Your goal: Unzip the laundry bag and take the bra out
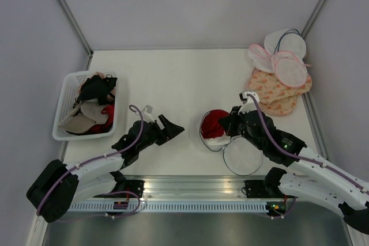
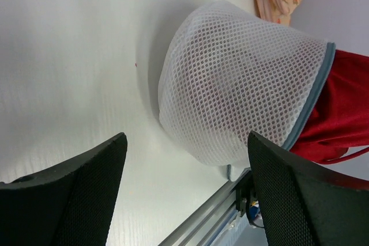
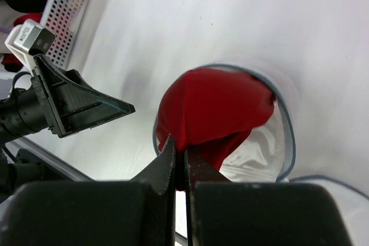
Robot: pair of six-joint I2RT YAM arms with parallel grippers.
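Note:
The laundry bag (image 1: 239,154) of white mesh with a grey zipper rim lies open near the table's front edge. In the left wrist view its dome (image 2: 242,84) stands just ahead of the fingers. A red bra (image 1: 214,124) sticks out of the bag's mouth; it shows in the right wrist view (image 3: 219,108) and the left wrist view (image 2: 340,113). My right gripper (image 1: 226,124) is shut on the bra's edge (image 3: 180,154). My left gripper (image 1: 173,126) is open and empty, a short way left of the bag, pointing at it (image 2: 187,159).
A white basket (image 1: 64,105) with several garments stands at the left. Pink-rimmed white round bags (image 1: 282,61) and peach patterned bags (image 1: 277,90) lie at the back right. The metal rail (image 1: 190,185) runs along the front edge.

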